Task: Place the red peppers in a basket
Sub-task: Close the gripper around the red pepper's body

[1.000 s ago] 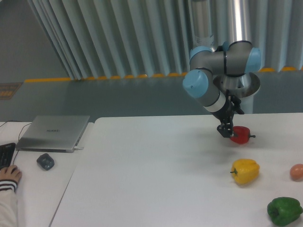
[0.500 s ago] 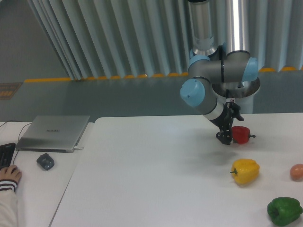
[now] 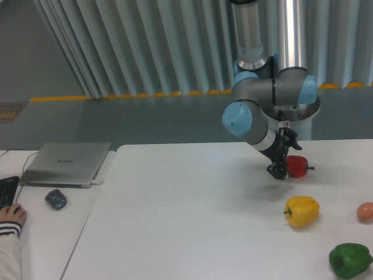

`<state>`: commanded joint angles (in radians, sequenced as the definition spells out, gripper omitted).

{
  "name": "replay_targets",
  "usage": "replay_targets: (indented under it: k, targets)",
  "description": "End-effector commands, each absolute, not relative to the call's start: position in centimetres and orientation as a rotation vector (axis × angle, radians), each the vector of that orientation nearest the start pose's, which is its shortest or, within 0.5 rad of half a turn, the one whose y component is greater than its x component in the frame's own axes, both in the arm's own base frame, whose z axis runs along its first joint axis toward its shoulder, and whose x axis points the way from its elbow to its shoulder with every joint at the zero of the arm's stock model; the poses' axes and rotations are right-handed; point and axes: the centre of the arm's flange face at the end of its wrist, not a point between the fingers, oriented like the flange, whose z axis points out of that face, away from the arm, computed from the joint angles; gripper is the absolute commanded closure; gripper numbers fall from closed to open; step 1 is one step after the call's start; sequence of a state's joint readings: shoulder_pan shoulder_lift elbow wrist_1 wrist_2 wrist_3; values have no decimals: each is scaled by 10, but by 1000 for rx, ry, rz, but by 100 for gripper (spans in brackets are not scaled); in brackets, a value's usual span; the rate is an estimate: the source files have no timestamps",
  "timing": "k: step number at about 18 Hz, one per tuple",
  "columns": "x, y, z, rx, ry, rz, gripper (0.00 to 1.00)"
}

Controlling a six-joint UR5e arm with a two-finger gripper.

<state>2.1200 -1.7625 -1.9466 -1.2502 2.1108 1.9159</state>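
Observation:
The red pepper (image 3: 297, 166) is small and glossy, with a short dark stem pointing right, and rests on the white table (image 3: 192, 216) at the right rear. My gripper (image 3: 279, 171) hangs low at the pepper's left side, its dark fingers overlapping the pepper's left edge. From this angle the fingers merge into one dark shape, so their opening is unclear, as is whether they touch the pepper. No basket is in view.
A yellow pepper (image 3: 302, 211) lies in front of the red one. A pale orange fruit (image 3: 365, 212) and a green pepper (image 3: 350, 260) sit near the right edge. On the left are a closed laptop (image 3: 67, 163), a mouse (image 3: 56, 199) and a person's hand (image 3: 11, 216).
The gripper has dropped closer to the table beside the red pepper and the arm's elbow has shifted slightly. The pepper has stayed in place.

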Motion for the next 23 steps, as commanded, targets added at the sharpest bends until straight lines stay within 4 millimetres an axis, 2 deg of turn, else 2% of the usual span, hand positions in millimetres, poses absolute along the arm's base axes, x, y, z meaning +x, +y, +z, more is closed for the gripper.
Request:
replay_targets:
  k: [2, 4, 8, 23]
  targets:
    - [-184, 457, 262, 1922, -1679, 67, 0]
    - [-186, 454, 262, 1899, -1664, 56, 14]
    - [-186, 451, 264, 1877, -1652, 46, 26]
    - [-187, 452, 263, 1904, -1598, 16, 37]
